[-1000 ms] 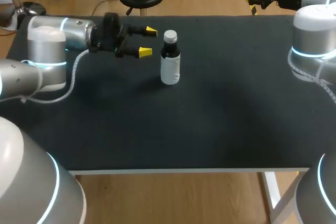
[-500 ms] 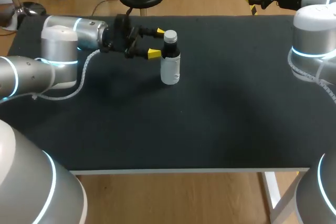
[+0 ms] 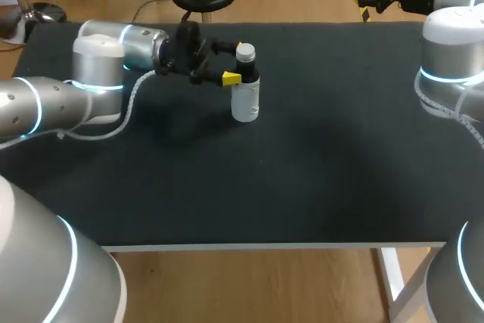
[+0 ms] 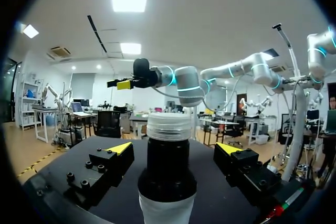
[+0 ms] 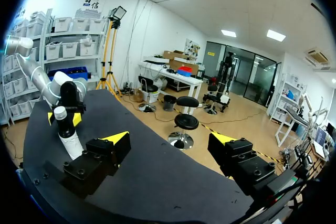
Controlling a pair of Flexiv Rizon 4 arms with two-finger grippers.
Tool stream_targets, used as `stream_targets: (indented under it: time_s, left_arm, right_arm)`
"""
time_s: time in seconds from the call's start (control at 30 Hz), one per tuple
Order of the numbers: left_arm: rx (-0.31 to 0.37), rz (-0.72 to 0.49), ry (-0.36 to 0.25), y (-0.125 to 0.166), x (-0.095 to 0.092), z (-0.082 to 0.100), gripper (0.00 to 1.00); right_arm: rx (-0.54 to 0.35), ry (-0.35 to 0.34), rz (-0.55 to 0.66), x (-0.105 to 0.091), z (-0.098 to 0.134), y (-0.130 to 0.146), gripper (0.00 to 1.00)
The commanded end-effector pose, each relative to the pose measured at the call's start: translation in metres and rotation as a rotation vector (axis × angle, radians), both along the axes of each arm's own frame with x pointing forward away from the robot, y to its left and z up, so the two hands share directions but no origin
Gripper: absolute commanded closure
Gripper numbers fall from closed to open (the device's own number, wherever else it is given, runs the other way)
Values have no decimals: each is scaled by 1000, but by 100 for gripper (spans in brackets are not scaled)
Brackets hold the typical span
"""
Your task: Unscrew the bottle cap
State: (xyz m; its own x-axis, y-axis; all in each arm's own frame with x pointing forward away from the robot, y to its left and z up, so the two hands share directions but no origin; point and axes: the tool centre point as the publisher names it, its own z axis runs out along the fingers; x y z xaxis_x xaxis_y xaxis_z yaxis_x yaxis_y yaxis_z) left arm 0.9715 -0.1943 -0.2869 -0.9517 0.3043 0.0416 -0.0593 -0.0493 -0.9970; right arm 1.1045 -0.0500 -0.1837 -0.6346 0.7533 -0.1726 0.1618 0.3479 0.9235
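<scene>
- Table [image 3: 302, 172]: dark, matte top. It carries one item, the bottle.
- Left arm [image 3: 98, 73]: enters from the left side and lies low across the far part of the table, with its wrist pointing at the bottle.
- Right arm [image 3: 454, 43]: positioned at the far right corner, well apart from the bottle.
- Bottle [image 3: 245, 92]: stands upright on the far half of the table, just left of the middle. The lower body is white and the shoulder and neck are dark. In the right wrist view the bottle [image 5: 68, 135] appears off to the left of that gripper.
- Left gripper [image 4: 174, 148]: fingers spread wide, one on each side of the bottle's dark neck. The left wrist view shows a clear gap between each yellow tip and the bottle, so nothing is gripped.
- Right gripper [image 5: 169, 140]: fingers spread wide, nothing between them, held past the far edge of the table.
- Cap [image 3: 245, 53]: pale, ribbed, seated on the bottle neck. It sits above the level of the left gripper's tips.
</scene>
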Motion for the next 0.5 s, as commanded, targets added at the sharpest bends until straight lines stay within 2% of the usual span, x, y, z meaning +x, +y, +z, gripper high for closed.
stream_targets:
  time_s: [0.03,0.5]
  left_arm:
    - [-7,-38,-2,-6,6,-3,0]
    - [1,-65,-9,-13,5,-1,0]
  right_arm:
    - [0,0,0,0,0,0,0]
    - [0,0,0,0,0,0,0]
